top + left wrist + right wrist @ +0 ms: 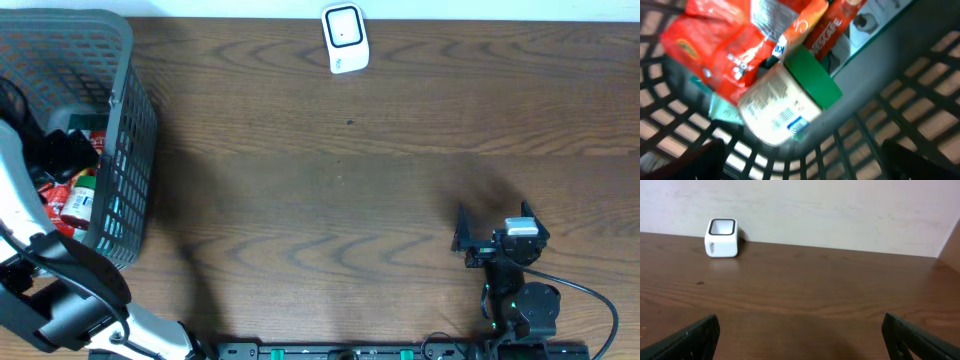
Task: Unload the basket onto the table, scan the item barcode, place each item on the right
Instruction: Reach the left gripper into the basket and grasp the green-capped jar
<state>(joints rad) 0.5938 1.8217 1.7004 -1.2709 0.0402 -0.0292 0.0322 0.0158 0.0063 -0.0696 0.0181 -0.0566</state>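
The desk (350,200) was bare wood across its middle. The basket (130,150) sat at its 9 o'clock edge. The left hand (810,165) hung inside the basket with fingers spread wide and nothing between them. The right hand (492,225) waited at 5 o'clock, fingers equally wide apart and empty. The scanner (345,38) stood at 12 o'clock by the far edge.

The item to scan was probably the jar (785,100), white with a green lid. It lay on its side on the basket floor, directly under the left hand, with its barcode (782,117) facing up. Red packets (725,45) lay at its 10 o'clock and seemed to touch it, and a coffee stick (827,30) lay at its 1 o'clock.

Several things could have gone wrong from here:
- The round jar could have rolled away from the fingers as they closed.
- A finger could have snagged a packet and lifted it along with the jar.
- A finger could have covered the barcode, which would spoil the scan.
- The jar lay close to the basket wall, so a finger could have jammed in the mesh.

Room inside the basket was tight, so a straight lift looked the safest way out. Beyond the rim, the run toward the scanner was open. The scanner stood near the far edge, though, so a hard approach could have knocked it over.
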